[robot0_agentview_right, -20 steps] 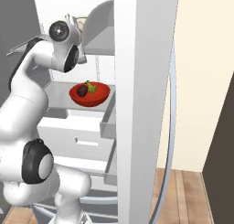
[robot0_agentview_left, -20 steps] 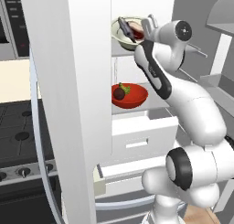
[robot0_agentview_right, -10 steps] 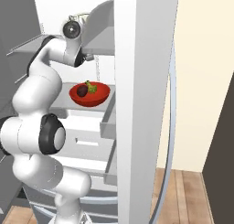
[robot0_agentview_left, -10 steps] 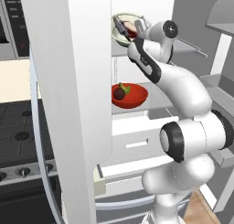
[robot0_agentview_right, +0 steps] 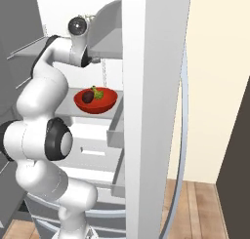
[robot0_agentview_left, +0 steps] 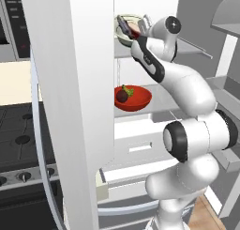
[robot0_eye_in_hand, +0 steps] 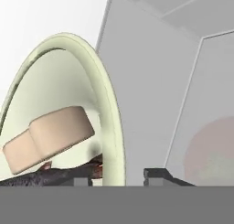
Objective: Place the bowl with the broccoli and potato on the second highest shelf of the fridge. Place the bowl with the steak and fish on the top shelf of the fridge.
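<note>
fridge (robot0_agentview_left: pixel 79 83): tall and white, door swung open; white drawers (robot0_agentview_left: pixel 140 147) below the shelves.
arm (robot0_agentview_left: pixel 187 93): white with dark joints, reaching up into the fridge interior toward the uppermost level.
second highest shelf (robot0_agentview_right: pixel 73 113): pale flat board one level under the uppermost; carries the red bowl.
top shelf (robot0_agentview_left: pixel 187 47): pale flat board at the uppermost level; carries the pale bowl near its left end in the left base view.
red bowl (robot0_agentview_left: pixel 133 98): upright on the second highest shelf, toward its front edge; also at (robot0_agentview_right: pixel 95 99).
pale bowl (robot0_agentview_left: pixel 125 30): cream-green, resting on the top shelf, seemingly tipped toward the camera; rim (robot0_eye_in_hand: pixel 112 122) close up in the hand view, running between the two fingertips.
hand (robot0_eye_in_hand: pixel 122 177): right at the pale bowl's rim, one fingertip inside the bowl, the other outside; fingertips (robot0_eye_in_hand: pixel 157 175) a little apart with the rim in the gap; cannot tell whether pinching the rim or just loosened off it.
steak (robot0_agentview_left: pixel 136 33): reddish slab inside the pale bowl, partly behind the arm.
fish (robot0_agentview_left: pixel 123 24): slender dark shape, poking up past the pale bowl's rim.
potato (robot0_agentview_left: pixel 122 95): dark maroon lump inside the red bowl, left side; also at (robot0_agentview_right: pixel 88 96).
broccoli (robot0_agentview_right: pixel 98 93): small yellow-green floret inside the red bowl, touching the potato.
</note>
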